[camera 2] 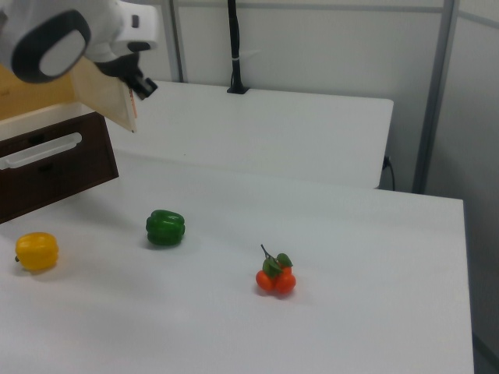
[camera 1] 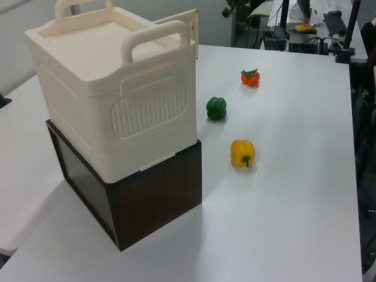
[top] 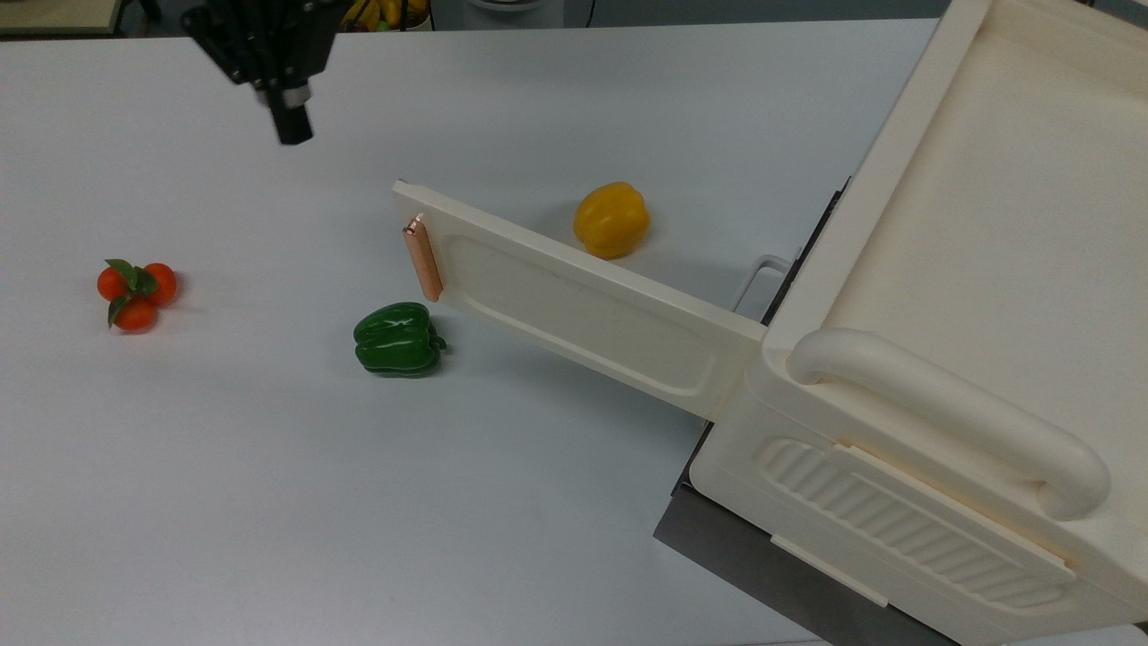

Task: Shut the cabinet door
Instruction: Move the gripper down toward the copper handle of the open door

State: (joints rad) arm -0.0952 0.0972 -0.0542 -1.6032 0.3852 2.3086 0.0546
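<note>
A big white table (top: 224,467) holds everything. On the top view's right stands a big cream box (top: 978,296) with a thick round handle (top: 942,417) on top and a ribbed side. It sits on a dark brown cabinet (camera 1: 155,197).

The cabinet door (top: 583,301) is long, flat and cream. It is wide open. In the top view it sticks out from the box toward the top view's left, over the table. A thin copper bar handle (top: 421,260) sits at its far end. Behind the door a thin white handle pokes out.

The black gripper (top: 289,112) hangs above the table at the top view's upper left. It is well apart from the door and touches nothing. Its fingers are together.

A yellow pepper (top: 612,220) lies just behind the door in the top view. A green pepper (top: 397,338) lies on the other side, near the copper handle. A small bunch of orange fruits with green leaves (top: 134,292) lies far off on the top view's left.
</note>
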